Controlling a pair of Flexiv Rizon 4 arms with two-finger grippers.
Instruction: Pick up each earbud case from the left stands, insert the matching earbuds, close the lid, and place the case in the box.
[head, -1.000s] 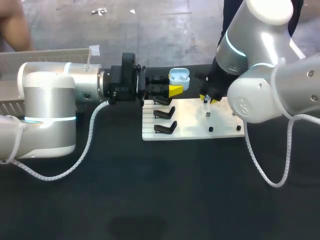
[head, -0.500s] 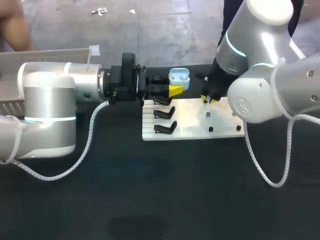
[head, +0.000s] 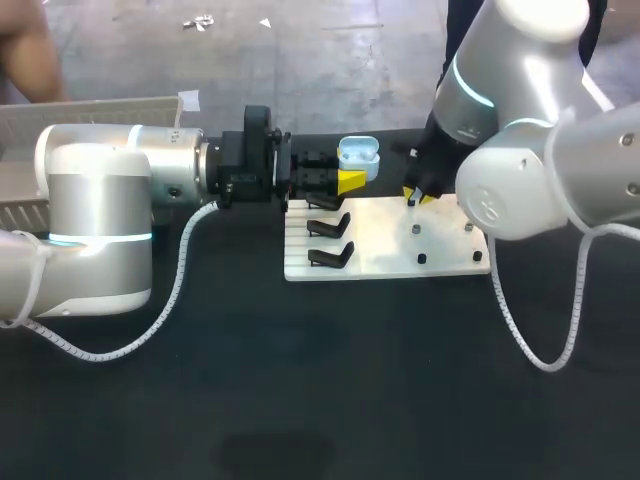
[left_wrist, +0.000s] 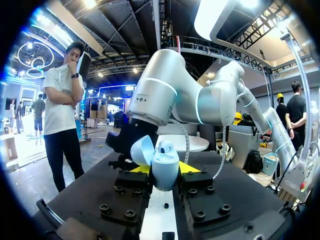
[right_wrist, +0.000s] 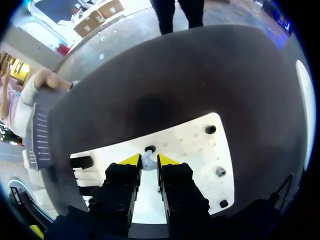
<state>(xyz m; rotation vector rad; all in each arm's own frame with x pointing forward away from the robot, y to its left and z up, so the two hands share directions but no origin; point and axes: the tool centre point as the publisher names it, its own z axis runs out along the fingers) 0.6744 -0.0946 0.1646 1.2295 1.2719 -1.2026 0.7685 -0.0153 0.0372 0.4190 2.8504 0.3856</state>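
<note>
The right gripper (head: 414, 198) seemingly pinched an earbud (right_wrist: 147, 161) over the board's (head: 380, 245) far edge; the left gripper (head: 350, 182) clamped the open case (head: 358, 157) just leftward.

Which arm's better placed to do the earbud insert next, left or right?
Right. The right end effector grips an earbud over the white board; the left end effector is busy holding the open case.

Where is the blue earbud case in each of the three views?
Head: case in left gripper, at the white board's far edge.
Left wrist: case between its own fingers, lid open.
Right wrist: not in it; right gripper holds an earbud.
Landmark: the white board.
</note>
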